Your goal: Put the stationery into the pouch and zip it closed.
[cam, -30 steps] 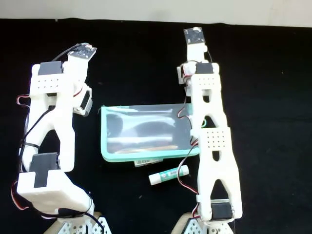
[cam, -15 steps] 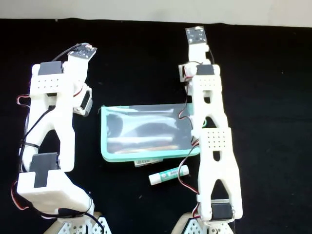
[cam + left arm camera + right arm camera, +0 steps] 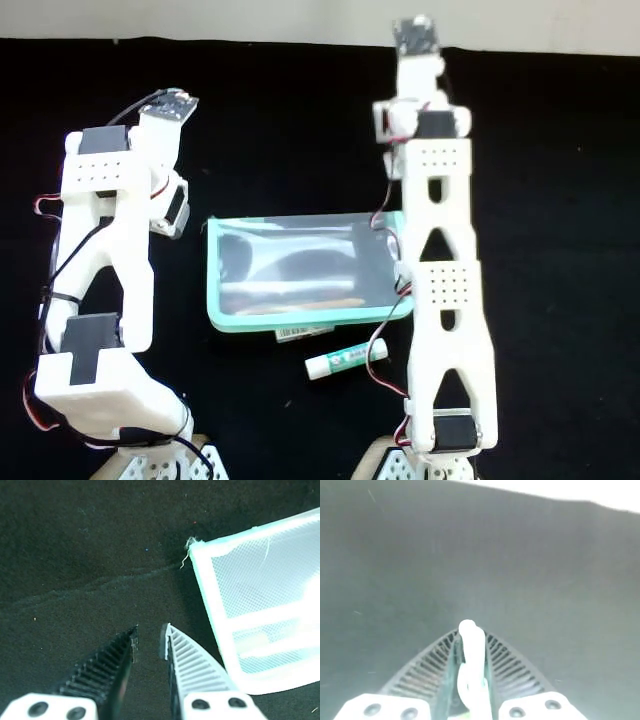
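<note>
The pouch [image 3: 300,270] lies flat on the black table [image 3: 540,200] between the two arms. The right gripper [image 3: 471,634] is clamped on a white stick [image 3: 472,670] over bare cloth toward the table's far edge. The left gripper [image 3: 150,628] hangs just beside a corner of the pouch, jaws slightly apart and holding nothing. A white-and-green tube [image 3: 347,357] lies near the pouch's front edge.

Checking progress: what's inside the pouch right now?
Through the clear pouch, a long tan stick lies along the near edge. An arm covers one end; contents there hidden.
</note>
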{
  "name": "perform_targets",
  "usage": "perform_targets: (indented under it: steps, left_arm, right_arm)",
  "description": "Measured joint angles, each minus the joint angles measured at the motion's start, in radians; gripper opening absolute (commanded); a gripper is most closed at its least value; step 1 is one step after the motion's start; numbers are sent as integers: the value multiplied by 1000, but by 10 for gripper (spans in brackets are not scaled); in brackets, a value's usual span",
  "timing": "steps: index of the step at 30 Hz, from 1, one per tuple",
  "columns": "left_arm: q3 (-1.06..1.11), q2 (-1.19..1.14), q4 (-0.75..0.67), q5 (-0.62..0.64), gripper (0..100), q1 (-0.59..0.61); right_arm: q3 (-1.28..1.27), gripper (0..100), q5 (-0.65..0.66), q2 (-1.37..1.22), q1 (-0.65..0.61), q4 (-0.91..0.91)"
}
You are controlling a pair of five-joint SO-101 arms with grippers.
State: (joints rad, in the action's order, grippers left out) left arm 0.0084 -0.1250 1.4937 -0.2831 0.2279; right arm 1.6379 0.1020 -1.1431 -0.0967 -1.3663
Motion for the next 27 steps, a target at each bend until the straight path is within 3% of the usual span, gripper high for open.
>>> perform_targets:
  steps: [5,13,27]
  left_arm:
    - [0,11,0,0,108,-2]
    - [0,232,23,-2,108,-83]
    - [77,589,58,-2,109,-100]
  right_arm:
    - [3,7,0,327,-18,-107]
    - [28,6,0,806,-147,-261]
    - [34,6,0,1045,-301,-299]
